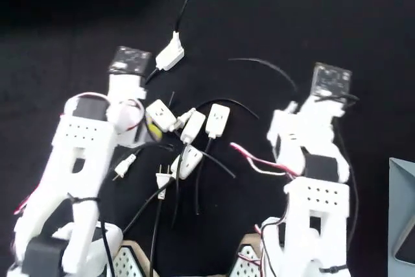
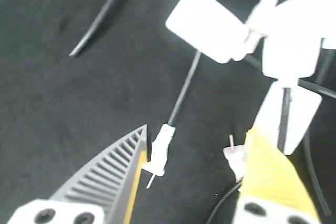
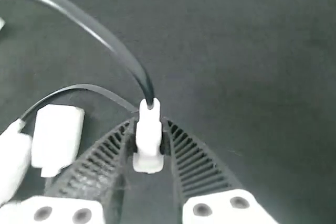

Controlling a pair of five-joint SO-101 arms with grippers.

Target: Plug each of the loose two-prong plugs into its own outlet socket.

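My right gripper is shut on a white two-prong plug, whose black cable curves away over the black cloth; a white socket block lies close beside it. In the high view this gripper hovers right of the cluster. My left gripper is open just above the cloth. A loose white plug lies against its grey finger, and another plug sits by its yellow finger. White socket blocks lie beyond.
Several white socket blocks and thin black cables are tangled at the table's middle. Another block lies farther back on its cable. Two loose plugs lie nearer the front. A grey bin stands at the right edge.
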